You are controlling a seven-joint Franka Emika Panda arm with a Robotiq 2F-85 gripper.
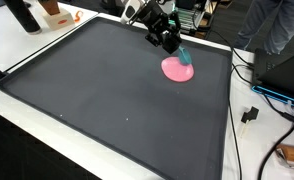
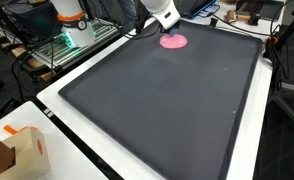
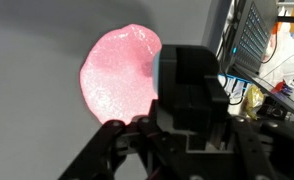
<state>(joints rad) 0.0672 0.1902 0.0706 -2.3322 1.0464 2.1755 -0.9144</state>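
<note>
Presently, the black gripper (image 1: 175, 47) hovers over the far edge of the flat, round pink disc (image 1: 176, 70) on the dark grey worktop (image 1: 87, 100), its jaws clenched on a teal object; any descent should be slow, vertical and centred.

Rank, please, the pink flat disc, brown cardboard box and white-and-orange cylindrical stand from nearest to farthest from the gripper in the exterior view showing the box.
1. Pink flat disc, right by the gripper.
2. White-and-orange cylindrical stand, off the dark mat.
3. Brown cardboard box, nearest the camera.
</note>
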